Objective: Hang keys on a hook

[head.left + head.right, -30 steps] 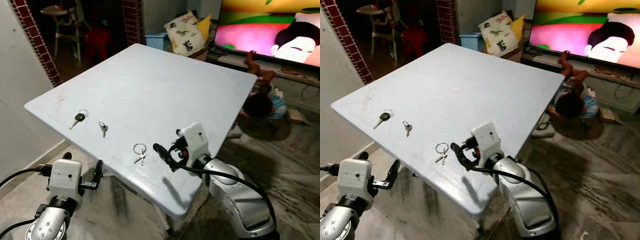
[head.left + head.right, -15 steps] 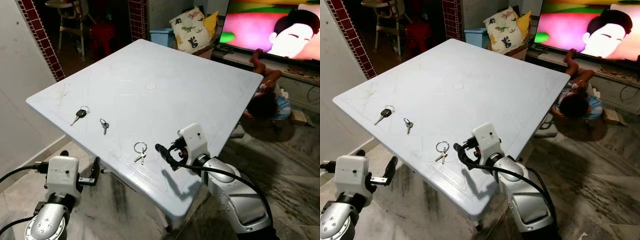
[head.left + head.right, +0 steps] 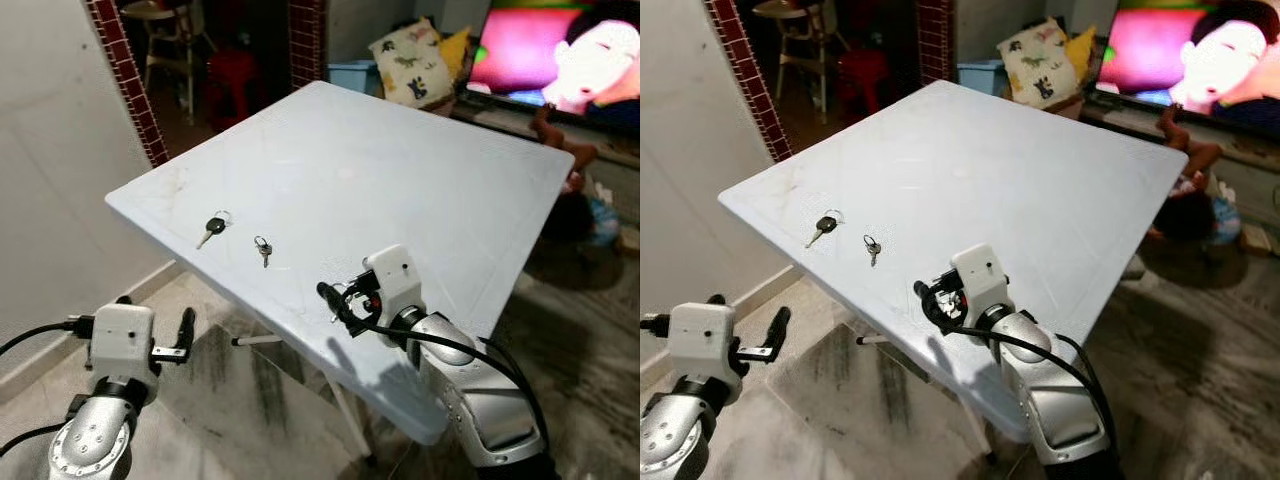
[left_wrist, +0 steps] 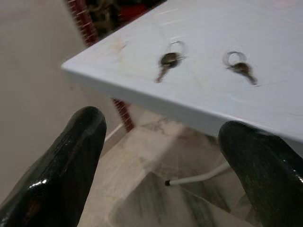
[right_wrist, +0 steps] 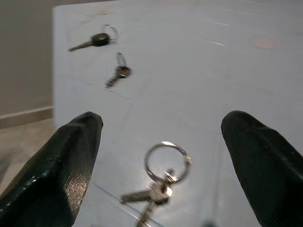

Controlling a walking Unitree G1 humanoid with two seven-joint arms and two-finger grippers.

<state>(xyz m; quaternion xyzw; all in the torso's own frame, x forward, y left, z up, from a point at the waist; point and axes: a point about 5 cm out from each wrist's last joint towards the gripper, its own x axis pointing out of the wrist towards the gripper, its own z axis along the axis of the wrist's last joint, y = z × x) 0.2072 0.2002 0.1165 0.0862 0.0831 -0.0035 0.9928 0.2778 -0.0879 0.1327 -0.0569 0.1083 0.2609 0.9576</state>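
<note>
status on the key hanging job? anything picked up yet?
Nothing done: all three key sets lie on the white table. In hand: right gripper, jaws open, is lined up on the nearest key ring. Left gripper is held open off the table edge. Left: grasp, lift, hang on a hook.

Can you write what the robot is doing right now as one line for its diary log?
right hand: open, over key ring on table | left hand: open, off table edge | two other keys: untouched | hook: unseen
</note>
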